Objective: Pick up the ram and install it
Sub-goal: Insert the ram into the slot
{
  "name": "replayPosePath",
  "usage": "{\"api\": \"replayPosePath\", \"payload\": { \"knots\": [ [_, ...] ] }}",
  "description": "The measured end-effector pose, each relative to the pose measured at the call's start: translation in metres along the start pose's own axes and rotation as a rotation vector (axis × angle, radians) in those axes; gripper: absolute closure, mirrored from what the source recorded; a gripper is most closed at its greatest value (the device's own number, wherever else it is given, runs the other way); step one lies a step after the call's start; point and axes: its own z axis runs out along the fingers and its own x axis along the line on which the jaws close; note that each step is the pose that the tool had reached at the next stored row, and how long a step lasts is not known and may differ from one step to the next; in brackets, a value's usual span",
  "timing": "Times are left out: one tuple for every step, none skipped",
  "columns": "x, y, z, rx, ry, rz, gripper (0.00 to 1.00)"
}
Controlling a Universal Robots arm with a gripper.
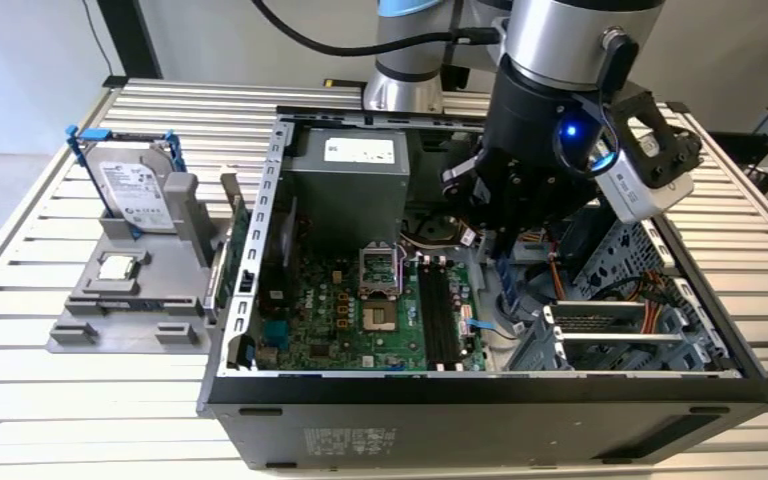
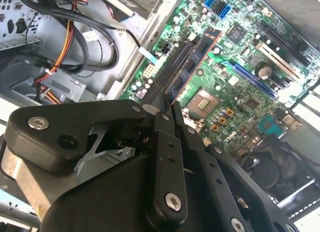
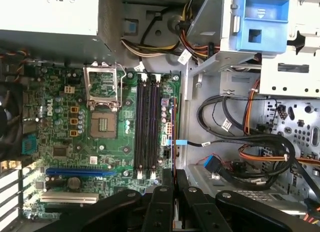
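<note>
One gripper (image 3: 173,179): narrow, fingers pinched on the middle of the ram; also seen low inside the open case (image 1: 491,385), right of centre in the exterior view.
Ram (image 3: 173,137): held edge-on, a thin stick reaching straight out on both sides of the fingertips over the motherboard's (image 3: 65,137) edge; bluish-green face and dark chips visible in the second wrist view (image 2: 197,54).
Memory slots (image 3: 146,127): dark paired channels, vacant; in the exterior view, at lower centre of the frame (image 1: 440,310).
Key relation: long axis of ram parallel to long axis of slots; ram offset sideways from them, on the side toward the cables and drive cage, not over a channel.
Height: ram judged still clear of the slots; gap to the board not readable.
Task status: pick-up done, seating not yet done.
</note>
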Motion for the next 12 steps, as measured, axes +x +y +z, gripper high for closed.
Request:
{"api": "replayPosePath", "payload": {
  "knots": [
    [-0.0008, 0.0, 0.0018, 0.0002, 0.0, 0.002, 1.0],
    [-0.0018, 0.0, 0.0037, 0.0003, 0.0001, 0.004, 1.0],
    [-0.0026, 0.0, 0.0056, 0.0005, 0.0001, 0.007, 1.0],
    [-0.0029, 0.0, 0.0075, 0.0006, 0.0001, 0.011, 1.0],
    [-0.0028, 0.0, 0.0092, 0.0009, 0.0002, 0.016, 1.0],
    [-0.0027, 0.0, 0.0109, 0.0011, 0.0002, 0.021, 1.0],
    [-0.0026, 0.0001, 0.0129, 0.0014, 0.0003, 0.026, 1.0],
    [-0.0025, 0.0001, 0.0146, 0.0016, 0.0003, 0.029, 1.0],
    [-0.0025, 0.0003, 0.0164, 0.0016, 0.0004, 0.031, 1.0],
    [-0.0024, 0.0006, 0.0182, 0.0017, 0.0003, 0.032, 1.0],
    [-0.0021, 0.0009, 0.02, 0.0017, 0.0003, 0.032, 1.0],
    [-0.0019, 0.0014, 0.0219, 0.0017, 0.0004, 0.032, 1.0]
  ]
}}
